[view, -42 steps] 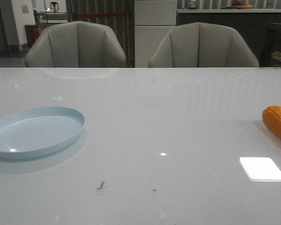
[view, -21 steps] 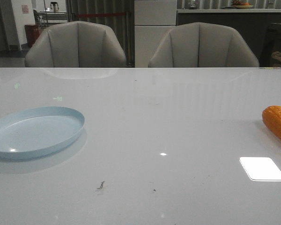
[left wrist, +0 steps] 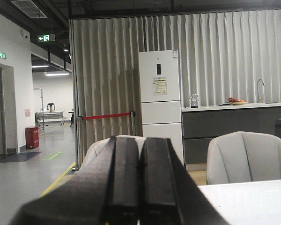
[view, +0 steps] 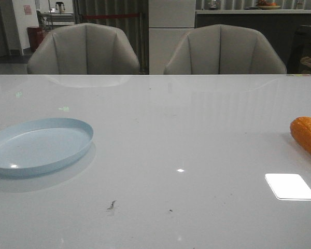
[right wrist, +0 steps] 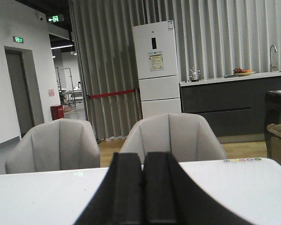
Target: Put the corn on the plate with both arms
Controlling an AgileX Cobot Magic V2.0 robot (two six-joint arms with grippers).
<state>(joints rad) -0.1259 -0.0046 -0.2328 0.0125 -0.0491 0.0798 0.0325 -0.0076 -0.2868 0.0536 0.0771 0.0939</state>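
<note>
**Nothing on the table had moved: corn and plate lay far apart, both arms moving**

Two grey armchairs (view: 85,49) stood behind the white table (view: 186,129), the biggest things we saw. On the table, the pale blue plate (view: 39,145) sat empty at the left, and the corn (view: 307,136) lay at the far right edge, partly cut off by the frame, well apart from the plate. Compared with a second ago, we found no shift in either; the task had not begun.

Neither arm showed in the front view. Each wrist camera looked out level across the room, and both arms were moving. Our left gripper (left wrist: 140,178) had its fingers pressed together, holding nothing; our right gripper (right wrist: 143,187) was likewise pressed together and empty. We judged the right arm, nearer the corn, would reach first.
</note>
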